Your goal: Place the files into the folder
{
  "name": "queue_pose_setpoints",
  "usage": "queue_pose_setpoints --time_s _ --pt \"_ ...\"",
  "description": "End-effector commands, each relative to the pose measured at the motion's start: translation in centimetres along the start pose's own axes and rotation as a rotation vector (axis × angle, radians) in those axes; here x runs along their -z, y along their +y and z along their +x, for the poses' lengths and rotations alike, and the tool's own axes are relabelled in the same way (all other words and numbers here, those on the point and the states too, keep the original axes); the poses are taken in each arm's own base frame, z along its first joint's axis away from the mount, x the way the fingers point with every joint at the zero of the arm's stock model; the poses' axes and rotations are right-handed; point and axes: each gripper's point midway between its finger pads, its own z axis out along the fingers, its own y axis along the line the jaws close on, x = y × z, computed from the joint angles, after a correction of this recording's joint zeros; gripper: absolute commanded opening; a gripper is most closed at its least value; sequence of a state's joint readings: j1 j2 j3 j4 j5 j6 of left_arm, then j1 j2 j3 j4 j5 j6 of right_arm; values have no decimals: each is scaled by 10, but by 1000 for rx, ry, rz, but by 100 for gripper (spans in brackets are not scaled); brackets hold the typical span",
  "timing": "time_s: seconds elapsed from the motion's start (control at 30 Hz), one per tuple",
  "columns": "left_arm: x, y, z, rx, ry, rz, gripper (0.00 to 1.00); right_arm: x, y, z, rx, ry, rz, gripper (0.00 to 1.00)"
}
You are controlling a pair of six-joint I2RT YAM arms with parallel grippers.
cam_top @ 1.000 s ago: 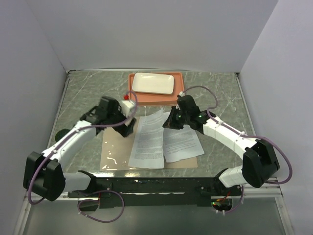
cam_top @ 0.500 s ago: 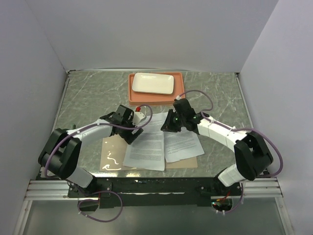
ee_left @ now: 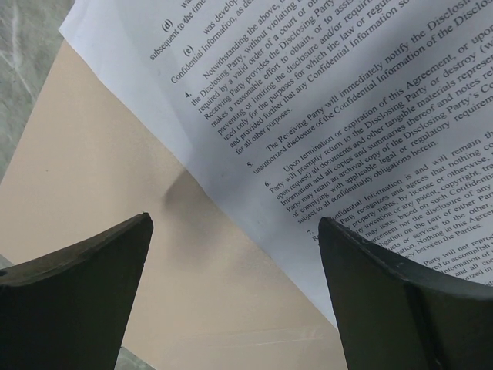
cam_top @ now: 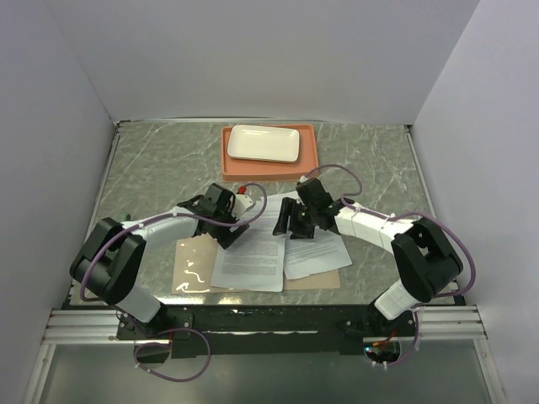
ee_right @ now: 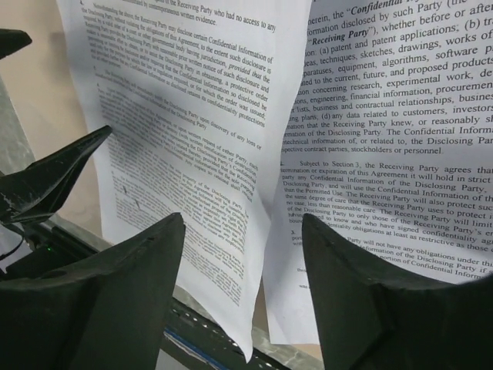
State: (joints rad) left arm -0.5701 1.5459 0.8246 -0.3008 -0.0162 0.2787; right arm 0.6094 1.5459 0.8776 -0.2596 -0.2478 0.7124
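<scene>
While both files [cam_top: 251, 257] lie askew on the open folder [cam_top: 190, 271], squaring & closing prob. remain. L gripper [ee_left: 235, 231], R gripper [ee_right: 243, 223]: jaws apart, empty.

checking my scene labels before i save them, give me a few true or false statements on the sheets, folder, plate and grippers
1. Two sheets lie over the folder. True.
2. The plate is on the tray. True.
3. The tray is nearer the arm bases than the sheets. False: it is at the far side, beyond them.
4. The right gripper is shut on a sheet. False: its jaws stand open, with nothing between them.
5. The left gripper is open. True.
</scene>
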Motion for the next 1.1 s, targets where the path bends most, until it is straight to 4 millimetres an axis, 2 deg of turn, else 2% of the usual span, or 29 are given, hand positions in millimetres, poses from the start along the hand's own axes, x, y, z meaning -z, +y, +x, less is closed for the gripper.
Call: queue_pose_setpoints --time_s 0.0,0.27,0.53,0.7,0.83,0.9,1.0,1.07 --pt "-3 1 2 -25 5 -23 96 5 4 -8 51 -37 -1 72" --pt "-6 -4 5 -19 11 -20 96 -3 11 -8 40 -17 -28 59" --pt "-5 -11 12 -24 29 -24 97 -18 3 2 33 25 -30 57" --pt "-5 -13 14 -15 32 -19 97 -17 13 1 26 11 -88 50" --pt "-4 -16 14 -13 31 -12 97 -13 22 -4 31 -19 -129 35" --pt "-1 -16 12 -12 27 -9 96 -13 25 -3 41 -11 -144 33" --pt "7 -17 5 -3 14 0 96 -16 28 -2 52 4 -167 29" --pt "17 -13 -8 7 -18 -4 96 -16 32 -1 56 4 -192 21"
